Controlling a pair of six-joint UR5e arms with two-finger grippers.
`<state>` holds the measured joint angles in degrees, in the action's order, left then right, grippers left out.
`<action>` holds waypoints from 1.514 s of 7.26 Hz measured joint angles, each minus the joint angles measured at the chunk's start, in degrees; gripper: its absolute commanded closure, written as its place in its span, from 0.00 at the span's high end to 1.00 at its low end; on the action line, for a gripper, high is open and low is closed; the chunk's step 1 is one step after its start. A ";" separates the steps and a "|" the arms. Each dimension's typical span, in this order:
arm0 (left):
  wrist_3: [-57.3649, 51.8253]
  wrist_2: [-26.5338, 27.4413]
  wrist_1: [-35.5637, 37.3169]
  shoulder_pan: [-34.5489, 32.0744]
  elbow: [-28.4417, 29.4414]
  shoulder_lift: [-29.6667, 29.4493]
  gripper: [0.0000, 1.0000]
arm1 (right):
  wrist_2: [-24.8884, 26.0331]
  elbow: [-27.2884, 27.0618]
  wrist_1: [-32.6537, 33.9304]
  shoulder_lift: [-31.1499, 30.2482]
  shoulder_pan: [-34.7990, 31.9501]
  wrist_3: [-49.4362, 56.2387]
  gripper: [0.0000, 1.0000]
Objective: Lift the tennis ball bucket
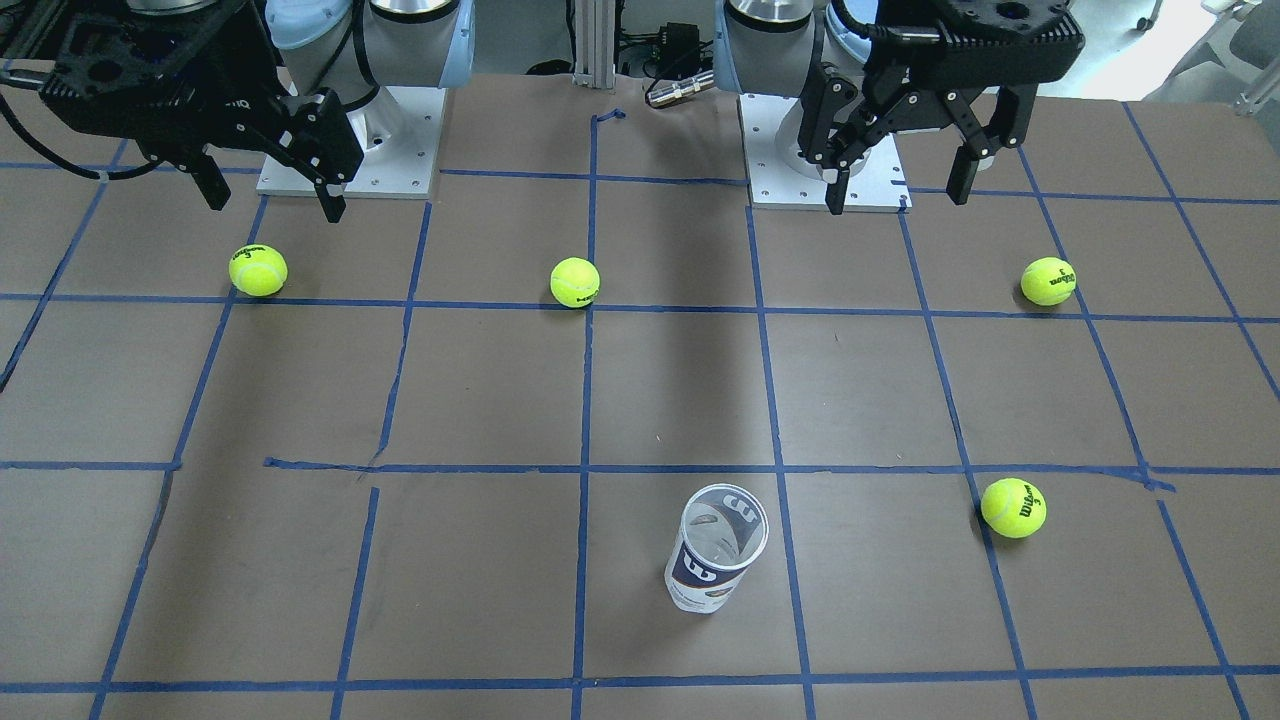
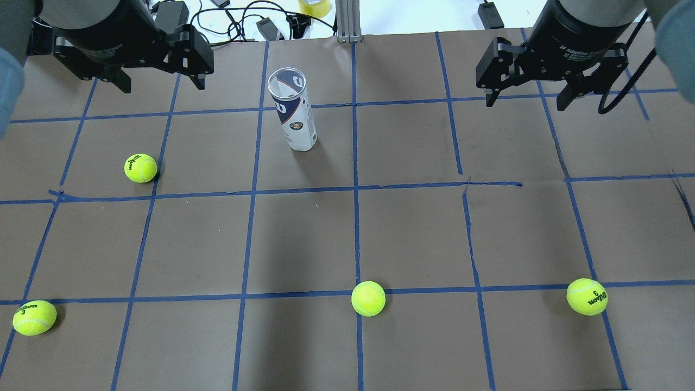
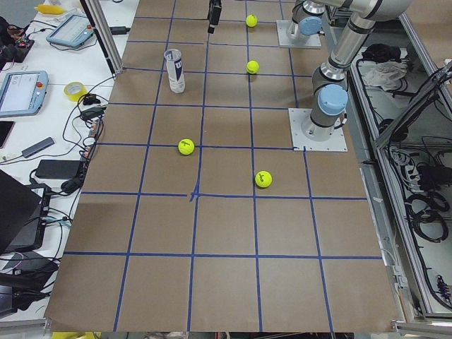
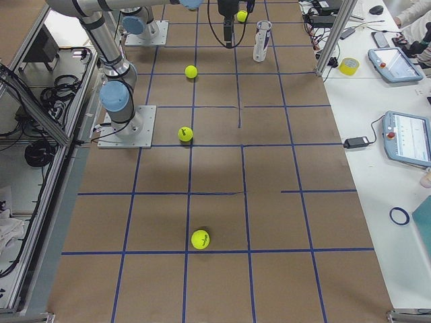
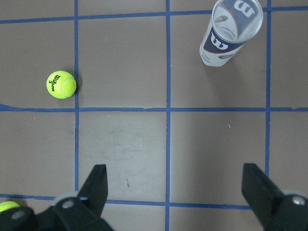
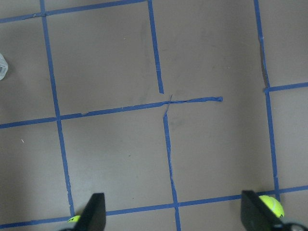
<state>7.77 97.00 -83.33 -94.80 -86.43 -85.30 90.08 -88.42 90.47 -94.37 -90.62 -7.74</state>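
The tennis ball bucket [image 2: 293, 117] is a clear can with a white and navy label. It stands upright, open at the top and empty, on the brown table [image 2: 304, 239] near its far edge. It also shows in the front view [image 1: 715, 550] and the left wrist view [image 5: 228, 36]. My left gripper [image 2: 163, 86] hangs open and empty above the table, to the left of the bucket and apart from it. It also shows in the front view [image 1: 897, 198]. My right gripper [image 2: 526, 103] hangs open and empty far to the bucket's right, and shows in the front view [image 1: 275, 205].
Several yellow-green tennis balls lie on the table: one left of the bucket [image 2: 140, 168], one at the near left [image 2: 34, 317], one at the near middle [image 2: 368, 298], one at the near right [image 2: 587, 296]. Cables [image 2: 239, 21] and a tape roll [image 2: 314, 6] lie beyond the far edge.
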 measured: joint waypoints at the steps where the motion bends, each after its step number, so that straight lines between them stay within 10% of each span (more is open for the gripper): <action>1: 0.06 -0.11 0.16 0.05 -0.26 0.02 1.00 | 0.01 0.00 -0.02 -0.05 0.00 0.01 1.00; 11: -0.04 -0.32 0.13 0.05 -1.19 0.79 1.00 | -0.10 -0.03 0.40 -0.04 -0.02 0.02 1.00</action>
<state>7.73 96.68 -83.20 -94.75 -87.62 -84.52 89.98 -88.45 90.87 -94.41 -90.63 -7.72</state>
